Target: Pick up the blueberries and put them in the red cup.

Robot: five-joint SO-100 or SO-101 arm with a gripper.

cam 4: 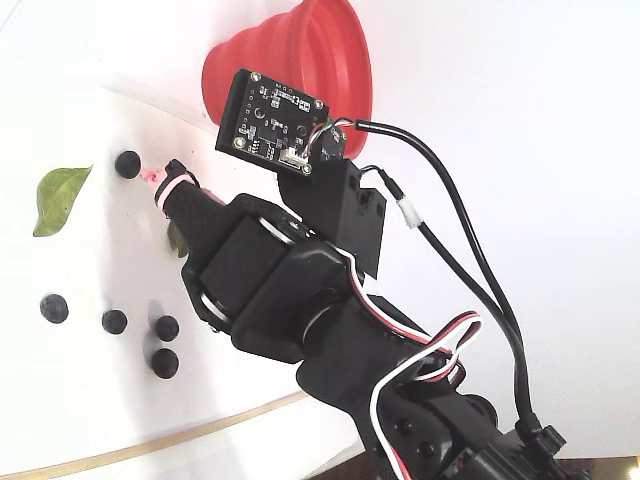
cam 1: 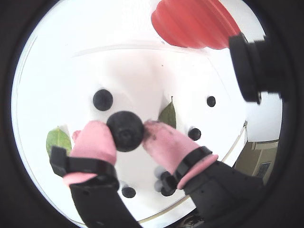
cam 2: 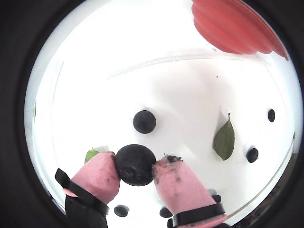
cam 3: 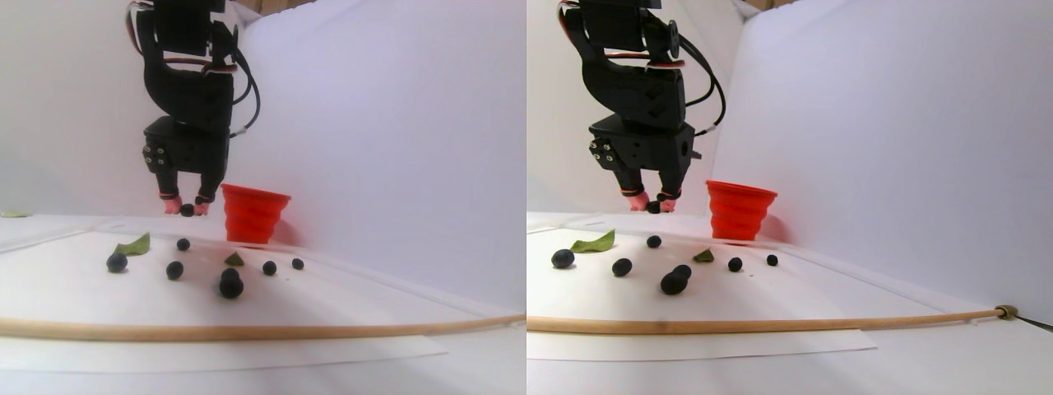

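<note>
In a wrist view, your pink-padded fingers (cam 1: 97, 142) are closed on one small round dark blueberry (cam 1: 125, 131); the ribbed red silicone cup (cam 1: 194, 23) lies ahead and to the right, toward the white tabletop's (cam 1: 133, 71) far edge. Another wrist view shows the same: berry (cam 2: 135, 165) pinched, cup (cam 2: 235, 26) up and right. In the stereo pair, the held berry (cam 3: 187, 211) hangs clear of the tabletop, just left of the cup (cam 3: 252, 214) and below its rim, so you need to lift and travel right. The fixed view hides the grip.
</note>
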